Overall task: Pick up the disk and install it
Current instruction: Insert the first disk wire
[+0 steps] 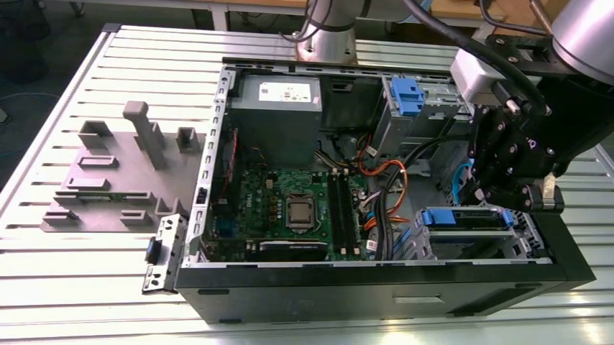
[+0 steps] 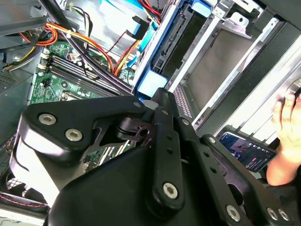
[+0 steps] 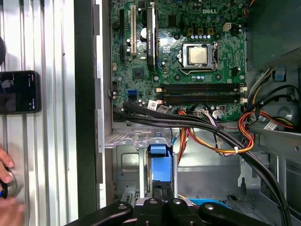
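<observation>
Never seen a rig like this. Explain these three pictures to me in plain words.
The machine is a robot arm ending in a black gripper. The exterior view looks on from off the arm; both wrist views come from cameras riding on it. On the slatted metal table lies an open black computer case, its green circuit board exposed, beside a grey moulded fixture. The gripper is down at the corner drive bay, by the flat disk with blue plastic rails; whether it grips it, I cannot tell.
</observation>
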{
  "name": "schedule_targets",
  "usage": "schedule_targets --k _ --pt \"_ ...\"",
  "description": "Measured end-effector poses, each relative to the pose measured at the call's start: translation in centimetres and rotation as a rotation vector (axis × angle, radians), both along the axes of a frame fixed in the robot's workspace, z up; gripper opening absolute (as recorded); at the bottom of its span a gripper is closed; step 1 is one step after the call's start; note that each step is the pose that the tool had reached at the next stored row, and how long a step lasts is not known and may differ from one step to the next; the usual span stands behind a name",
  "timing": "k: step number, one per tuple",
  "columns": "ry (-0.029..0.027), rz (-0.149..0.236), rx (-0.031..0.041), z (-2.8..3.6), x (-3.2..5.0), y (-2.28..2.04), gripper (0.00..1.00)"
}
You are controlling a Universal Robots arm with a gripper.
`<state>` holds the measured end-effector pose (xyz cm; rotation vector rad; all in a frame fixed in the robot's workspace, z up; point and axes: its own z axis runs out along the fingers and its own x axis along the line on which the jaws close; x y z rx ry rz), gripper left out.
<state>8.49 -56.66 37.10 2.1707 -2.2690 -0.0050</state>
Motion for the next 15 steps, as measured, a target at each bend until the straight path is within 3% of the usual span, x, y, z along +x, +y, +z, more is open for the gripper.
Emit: schedule_targets --k 4,15 --pt "0.0005 0.0 -0.0003 0.02 0.26 -0.01 0.11" --pt "0.0064 0.0 0.0 -0.1 3.82 0.11 0.11"
